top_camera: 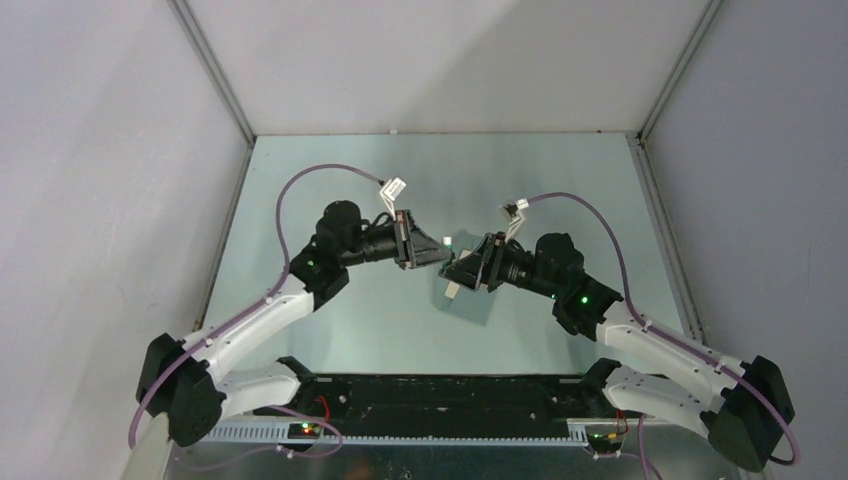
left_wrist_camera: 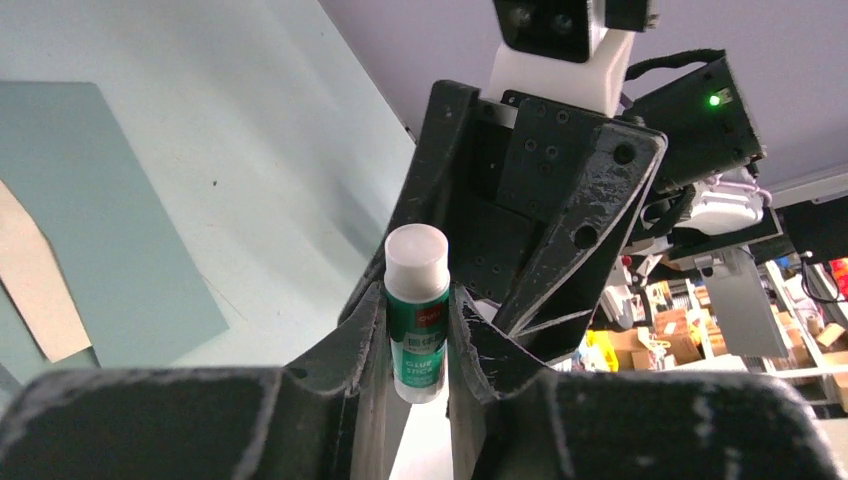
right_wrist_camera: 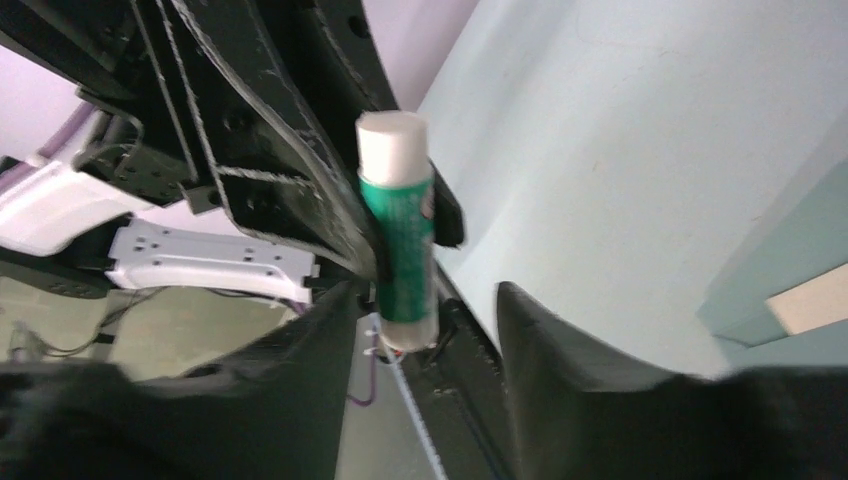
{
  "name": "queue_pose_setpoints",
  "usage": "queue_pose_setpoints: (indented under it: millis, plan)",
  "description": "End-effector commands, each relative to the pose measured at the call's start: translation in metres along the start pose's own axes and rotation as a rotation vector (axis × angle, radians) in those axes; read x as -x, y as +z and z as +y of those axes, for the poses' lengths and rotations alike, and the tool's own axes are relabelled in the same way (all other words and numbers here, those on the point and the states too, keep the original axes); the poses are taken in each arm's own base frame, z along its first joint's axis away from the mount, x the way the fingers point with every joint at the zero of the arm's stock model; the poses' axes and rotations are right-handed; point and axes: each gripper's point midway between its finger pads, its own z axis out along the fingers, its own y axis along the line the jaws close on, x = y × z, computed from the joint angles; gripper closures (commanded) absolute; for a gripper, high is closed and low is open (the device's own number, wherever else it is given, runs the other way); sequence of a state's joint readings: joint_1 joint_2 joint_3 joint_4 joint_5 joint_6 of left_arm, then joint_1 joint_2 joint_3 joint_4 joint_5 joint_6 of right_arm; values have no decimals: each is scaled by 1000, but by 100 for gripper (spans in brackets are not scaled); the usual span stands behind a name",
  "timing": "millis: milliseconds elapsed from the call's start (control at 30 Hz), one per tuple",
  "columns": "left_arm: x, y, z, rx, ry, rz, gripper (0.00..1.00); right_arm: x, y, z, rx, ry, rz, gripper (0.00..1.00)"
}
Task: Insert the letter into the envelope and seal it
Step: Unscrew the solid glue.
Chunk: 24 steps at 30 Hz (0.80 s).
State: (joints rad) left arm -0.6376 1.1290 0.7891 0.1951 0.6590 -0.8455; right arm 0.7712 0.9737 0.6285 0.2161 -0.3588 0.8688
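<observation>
The glue stick (left_wrist_camera: 416, 300) hangs in the air between the two tools, and its lie against the envelope (top_camera: 470, 305) decides the next move. The left gripper (left_wrist_camera: 415, 345) is clenched on the stick's green body. The white end points to 12 o'clock, across the line between the grippers. The right gripper's jaws stand apart, wider than the stick. They loosely bracket its near end, and a gap shows on one side, so it looks released rather than grasping. Seen from above, the stick's long axis runs roughly from 12 to 6 o'clock, across the line between the two wrists. It lies about level with the table (top_camera: 330, 200), not pointing down at it. The envelope lies flat on the table at about 6 o'clock from where the fingertips meet, just below them. Its long side runs roughly 12 to 6, roughly along the stick's axis. A tan strip of the letter (top_camera: 452, 292) shows at the envelope's 9 o'clock edge, and I cannot tell how far in it sits. Both arms are about equally near, but only the left carries the glue. It will probably have to tip the stick's working end down towards 6 o'clock, once the white cap, if that is what it is, comes off.
</observation>
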Motion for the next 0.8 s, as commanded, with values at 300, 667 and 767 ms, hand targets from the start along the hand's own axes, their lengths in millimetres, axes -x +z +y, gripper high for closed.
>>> queue_pose_setpoints:
  millis: [300,667,767]
  plan:
    - [63,-29,-16,73,53,-259,100,21,-28,9,-35,-44,-107,30]
    - [73,-39,-49,-73,-4,-316,100,32,-11,56,161,-89,-186,39]
    - [70,-39,-60,-149,-31,-297,100,28,-6,67,253,-58,-167,38]
